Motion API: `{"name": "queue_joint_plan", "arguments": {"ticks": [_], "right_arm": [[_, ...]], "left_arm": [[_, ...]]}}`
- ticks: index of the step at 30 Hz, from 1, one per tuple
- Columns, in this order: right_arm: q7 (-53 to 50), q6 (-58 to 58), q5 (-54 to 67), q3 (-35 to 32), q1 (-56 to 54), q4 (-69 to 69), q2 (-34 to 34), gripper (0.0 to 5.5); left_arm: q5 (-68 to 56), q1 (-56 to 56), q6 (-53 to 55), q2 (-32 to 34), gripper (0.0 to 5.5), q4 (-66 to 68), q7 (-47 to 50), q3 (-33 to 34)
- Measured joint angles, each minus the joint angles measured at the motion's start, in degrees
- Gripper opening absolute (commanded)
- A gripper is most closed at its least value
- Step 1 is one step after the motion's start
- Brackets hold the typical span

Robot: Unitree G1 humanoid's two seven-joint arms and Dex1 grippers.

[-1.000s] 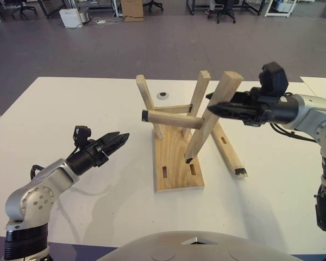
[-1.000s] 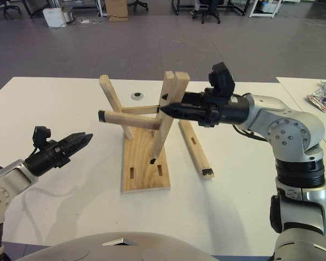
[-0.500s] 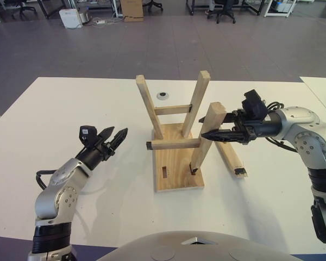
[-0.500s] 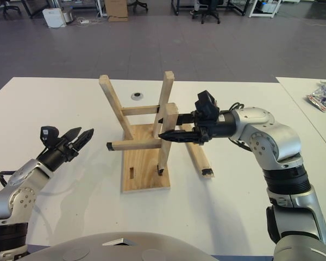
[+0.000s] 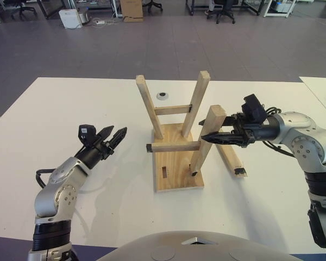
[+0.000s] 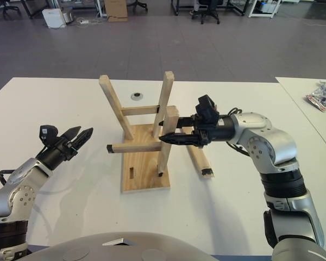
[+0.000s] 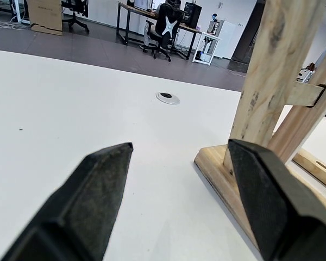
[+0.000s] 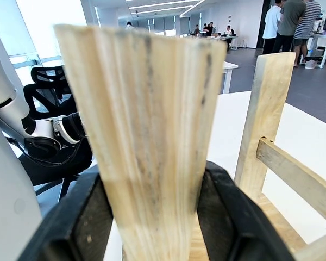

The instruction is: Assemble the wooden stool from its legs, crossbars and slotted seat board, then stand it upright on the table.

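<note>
The slotted seat board (image 5: 176, 182) lies flat on the desk (image 5: 70, 109), with two legs (image 5: 148, 106) standing at its far end. The third leg (image 5: 199, 159) stands over the near right slot. Its long axis tilts up and away toward the robot's right, and its crossbar (image 5: 171, 145) projects level toward the robot's left. The right claw (image 5: 206, 138) is clamped on this leg near mid-length, so the right arm is the nearer one. The left claw (image 5: 117, 132) hovers with fingers spread, well apart on the board's left. The fourth leg (image 5: 231, 157) lies on the desk just right of the board. Whether the held leg's foot is seated in its slot cannot be made out
</note>
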Motion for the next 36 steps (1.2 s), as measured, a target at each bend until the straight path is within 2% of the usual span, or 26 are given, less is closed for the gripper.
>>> {"name": "queue_joint_plan", "arguments": {"ticks": [11, 17, 25, 36], "right_arm": [[4.0, -2.8, -3.4, 1.7, -1.7, 2.8, 0.6, 2.07], [6.2, -8.5, -5.7, 2.7, -1.7, 4.4, 0.7, 2.07], [5.3, -12.7, -5.5, 2.3, 8.8, -0.9, -0.6, 2.07], [6.8, -16.2, -4.9, 6.4, 5.5, 2.8, -2.0, 2.07]], "left_arm": [[0.0, -0.6, 0.0, -0.4, 3.23, 0.0, -0.1, -0.7], [0.0, -0.6, 0.0, -0.9, 3.23, 0.0, -0.1, -0.8], [0.0, 1.1, 0.0, -1.6, 3.23, -0.6, -0.1, -0.9], [0.0, 1.4, 0.0, -2.6, 3.23, -0.6, 0.0, -1.4]]}}
